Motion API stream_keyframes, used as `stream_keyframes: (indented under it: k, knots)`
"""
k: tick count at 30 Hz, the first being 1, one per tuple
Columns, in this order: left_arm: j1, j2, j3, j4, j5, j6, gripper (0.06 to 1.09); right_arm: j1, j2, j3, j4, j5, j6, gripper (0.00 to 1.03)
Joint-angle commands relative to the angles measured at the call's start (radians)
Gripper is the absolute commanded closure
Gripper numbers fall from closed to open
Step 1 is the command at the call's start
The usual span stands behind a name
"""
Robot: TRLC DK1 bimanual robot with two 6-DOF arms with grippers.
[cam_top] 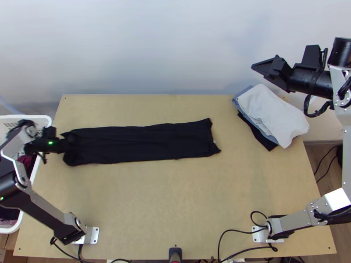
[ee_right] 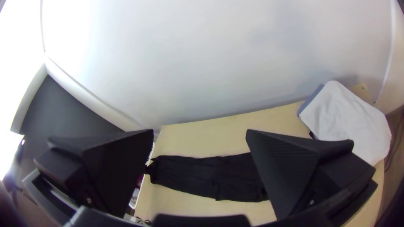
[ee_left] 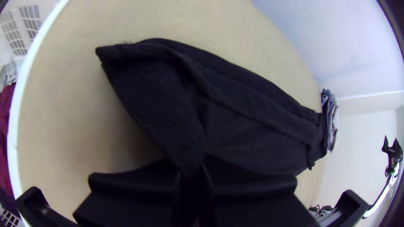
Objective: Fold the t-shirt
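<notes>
The black t-shirt (cam_top: 145, 142) lies as a long narrow strip across the table's left and middle, with slight creases. At its left end is my left gripper (cam_top: 69, 143). In the left wrist view, the left gripper (ee_left: 194, 174) is shut on that end of the shirt (ee_left: 252, 122), which rises into a ridge near the fingers. My right gripper (cam_top: 259, 66) is held high beyond the table's far right, above the level of the cloth pile. The right wrist view shows the right gripper (ee_right: 200, 132) open, its fingers wide apart, with the shirt (ee_right: 198, 174) far below.
A pile of cloths, white on top (cam_top: 272, 114), with blue and black ones beneath, lies at the table's far right corner. A white basket (cam_top: 44, 118) with dark clothes stands against the left edge. A wall rises behind the table; bare wood (cam_top: 166, 201) spans the near middle.
</notes>
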Motion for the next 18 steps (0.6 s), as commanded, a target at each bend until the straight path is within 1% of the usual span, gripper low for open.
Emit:
stream_keyframes:
  k: [1,4,8,13,18]
  knots:
    - [0.034,-0.082,0.026,-0.033,-0.005,0.035,1.05,-0.016,-0.02,-0.053,-0.005,-0.004,-0.022,0.04]
    - [0.039,-0.133,0.042,-0.079,-0.005,0.038,1.04,-0.027,-0.026,-0.08,-0.005,-0.006,-0.028,0.04]
    - [-0.022,-0.209,0.086,-0.153,-0.005,0.017,1.05,-0.031,-0.038,-0.119,-0.005,-0.004,-0.043,0.04]
    - [-0.177,-0.295,0.132,-0.171,-0.005,-0.074,1.04,-0.033,-0.049,-0.172,0.001,-0.003,-0.06,0.04]
    - [-0.335,-0.312,0.198,-0.176,-0.008,-0.178,1.04,-0.041,-0.067,-0.228,0.006,-0.003,-0.078,0.04]
